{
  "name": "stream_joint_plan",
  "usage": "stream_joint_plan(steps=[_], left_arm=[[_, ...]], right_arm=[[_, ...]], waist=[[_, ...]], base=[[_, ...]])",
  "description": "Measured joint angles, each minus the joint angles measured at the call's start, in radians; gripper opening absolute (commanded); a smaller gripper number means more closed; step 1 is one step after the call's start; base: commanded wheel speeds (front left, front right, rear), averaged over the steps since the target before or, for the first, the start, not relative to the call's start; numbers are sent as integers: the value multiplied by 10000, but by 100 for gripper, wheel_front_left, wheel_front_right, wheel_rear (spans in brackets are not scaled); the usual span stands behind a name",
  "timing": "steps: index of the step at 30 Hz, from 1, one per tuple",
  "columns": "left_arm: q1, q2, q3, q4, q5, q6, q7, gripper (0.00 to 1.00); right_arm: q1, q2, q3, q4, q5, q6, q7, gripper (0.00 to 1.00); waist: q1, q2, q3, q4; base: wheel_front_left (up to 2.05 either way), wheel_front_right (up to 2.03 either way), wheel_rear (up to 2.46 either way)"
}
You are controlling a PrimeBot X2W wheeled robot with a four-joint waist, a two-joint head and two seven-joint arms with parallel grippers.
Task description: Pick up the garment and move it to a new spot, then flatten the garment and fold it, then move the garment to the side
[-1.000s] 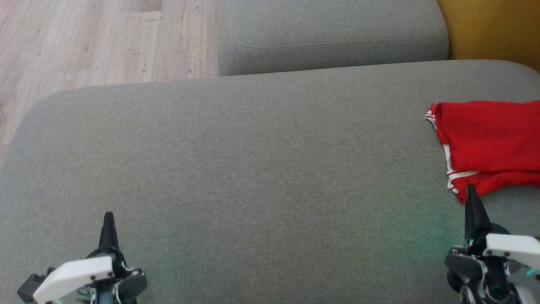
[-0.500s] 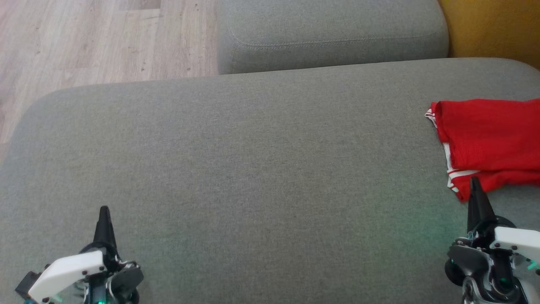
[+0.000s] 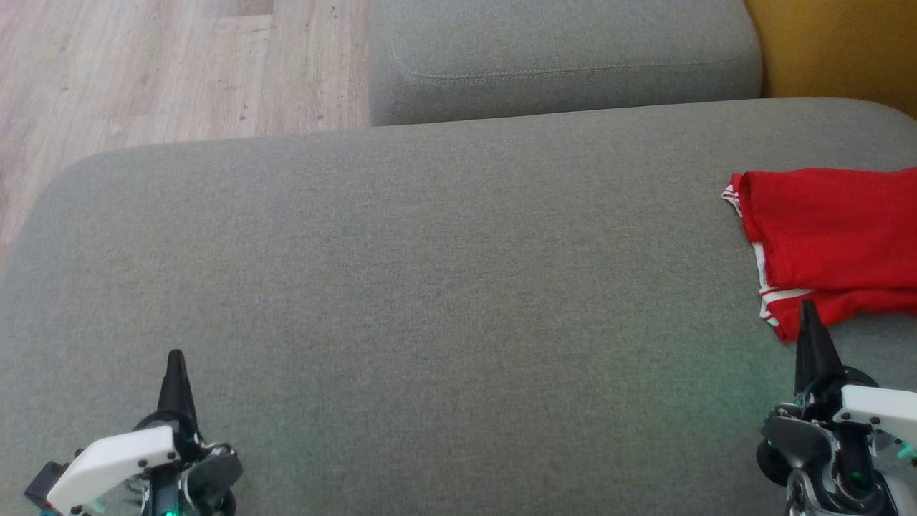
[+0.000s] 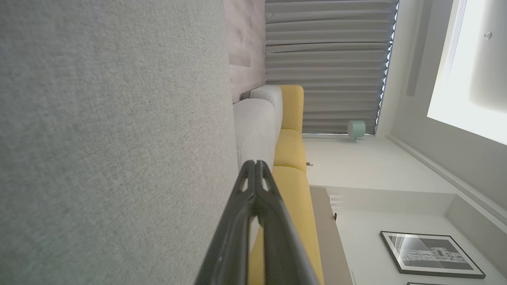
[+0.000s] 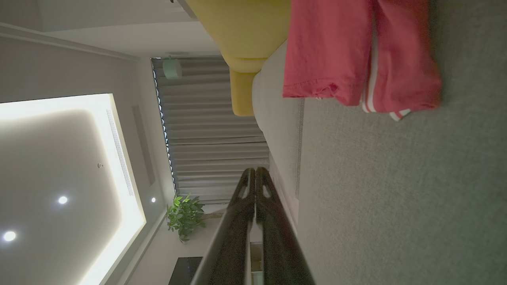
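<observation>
Garment [image 3: 834, 236], red with white stripes along one edge, lying in flattened layers on the wide grey seat cushion [image 3: 430, 287] at the far right of the head view, where the frame cuts it off. At lower right, the right claw [image 3: 808, 309] points up the view, its tip overlapping the near hem. In the right wrist view the two dark fingers [image 5: 241, 221] are pressed together with nothing between them, and the garment [image 5: 356, 55] lies ahead of the tips, apart from them. At lower left, the left claw [image 3: 174, 358] hangs over bare cushion, well apart from the garment. The left wrist view shows its fingers [image 4: 237, 229] likewise closed tip to tip and empty. Beyond the seat cushion are a second grey cushion [image 3: 559, 64], pale wooden floor [image 3: 143, 72] and yellow upholstery [image 3: 838, 50].
</observation>
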Motion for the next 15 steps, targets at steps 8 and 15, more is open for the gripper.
stream_joint_plan(steps=[8, 15], left_arm=[[0, -19, 40, 0, 0, 0, 75, 0], [0, -42, 86, 2, 36, 0, 77, 0]], right_arm=[[0, 2, -23, 2, -2, 2, 46, 0], [0, 6, -38, 4, -2, 0, 75, 0]], waist=[[0, 0, 0, 0], [0, 0, 0, 0]], base=[[0, 0, 0], [0, 0, 0]])
